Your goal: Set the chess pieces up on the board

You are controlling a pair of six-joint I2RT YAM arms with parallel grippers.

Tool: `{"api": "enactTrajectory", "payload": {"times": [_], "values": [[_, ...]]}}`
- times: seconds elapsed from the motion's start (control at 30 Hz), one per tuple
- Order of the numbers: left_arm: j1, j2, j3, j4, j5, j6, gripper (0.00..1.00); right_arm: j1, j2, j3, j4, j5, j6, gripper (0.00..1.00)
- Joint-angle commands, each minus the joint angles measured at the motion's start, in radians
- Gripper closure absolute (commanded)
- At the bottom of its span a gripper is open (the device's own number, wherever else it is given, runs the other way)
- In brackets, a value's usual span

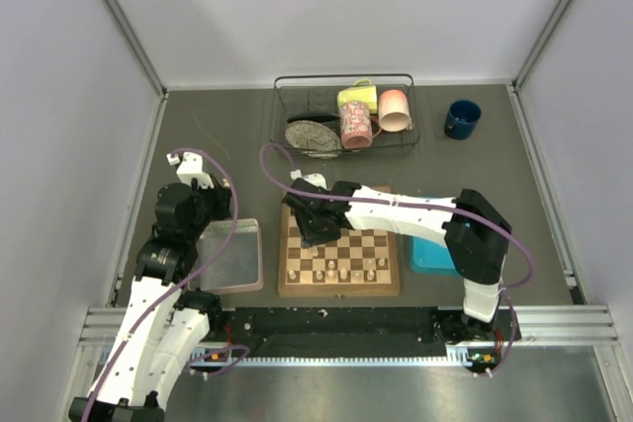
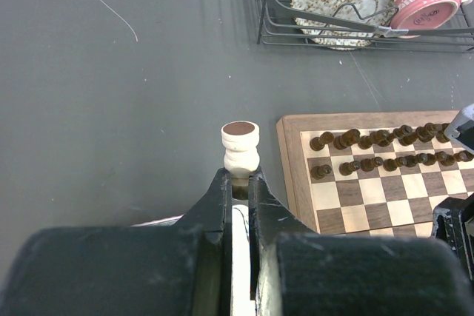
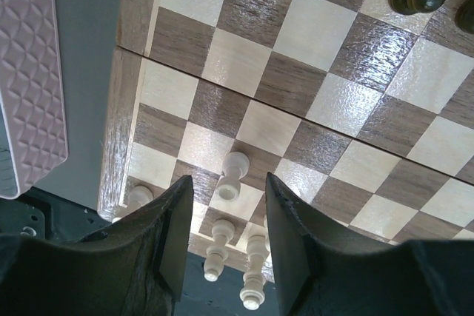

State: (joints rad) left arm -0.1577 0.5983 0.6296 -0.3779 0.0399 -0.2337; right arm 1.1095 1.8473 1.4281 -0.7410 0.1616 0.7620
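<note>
Here, a single cream rook is pinched by the left gripper. Its long axis runs on in line with the fingers, and its brown-disc end points away from the wrist. It hangs over bare table just left of the board, toward its far-left corner.

On the board, dark pieces stand upright in two rows along the far side, too crowded to count. The right wrist view shows four cream pieces upright at the near-left corner. The right gripper hovers above these with its jaws apart, holding nothing.

Two trays flank the board: a clear one on the left and a blue one on the right. The far rack holds one plate and three mugs. A fourth, blue mug stands to its right.
</note>
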Motion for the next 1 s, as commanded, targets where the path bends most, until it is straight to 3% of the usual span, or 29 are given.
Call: {"api": "enactTrajectory", "payload": {"times": [0.0,0.4,0.73,0.97], "values": [[0.004,-0.003,0.005,0.022,0.008,0.005,1.0,-0.004,0.019,-0.005,0.04,-0.005,-0.006,0.57],[0.004,-0.003,0.007,0.02,0.008,0.005,1.0,-0.002,0.04,-0.02,0.043,-0.01,0.0,0.61],[0.004,-0.006,0.005,0.022,0.005,0.005,1.0,-0.004,0.032,-0.023,0.04,-0.022,-0.004,0.71],[0.004,-0.006,0.005,0.02,0.005,0.007,1.0,-0.004,0.01,-0.032,0.031,-0.027,-0.003,0.7]]}}
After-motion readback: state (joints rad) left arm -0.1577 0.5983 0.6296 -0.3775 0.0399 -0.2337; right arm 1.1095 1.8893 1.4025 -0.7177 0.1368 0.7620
